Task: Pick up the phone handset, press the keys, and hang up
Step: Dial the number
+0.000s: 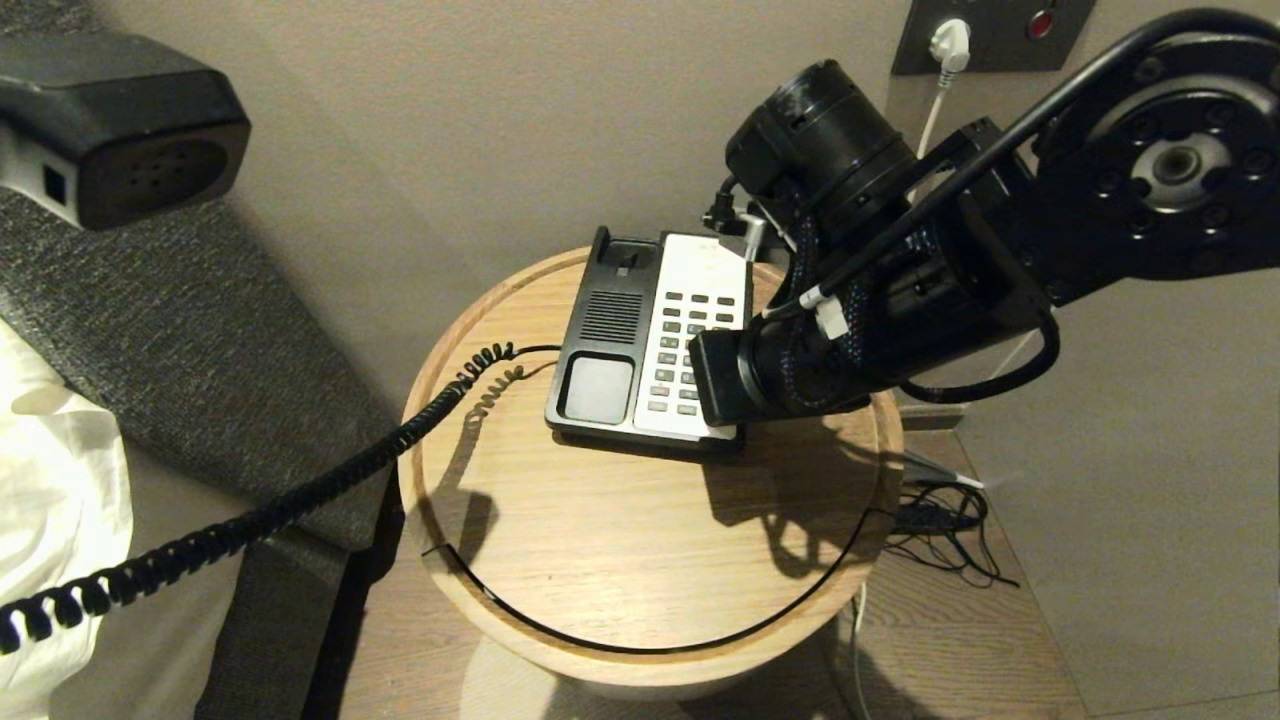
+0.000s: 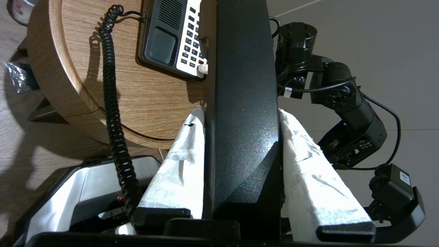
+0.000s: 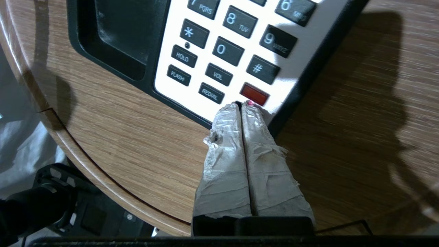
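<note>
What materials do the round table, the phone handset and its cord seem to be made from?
Round table: light wood or wood veneer, matte, with visible grain lines.
Phone handset: black hard plastic, probably, with a fine speckled texture that glints under the light.
Coiled cord: black, slightly glossy, likely flexible plastic or rubber; its tight spirals bend freely.

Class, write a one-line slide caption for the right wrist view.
Shut right claw poised at the phone base's red key, on the round wooden table.

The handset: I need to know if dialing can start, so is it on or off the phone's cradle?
Off. The left gripper holds the handset raised beside the table; the phone's cradle sits empty.
</note>
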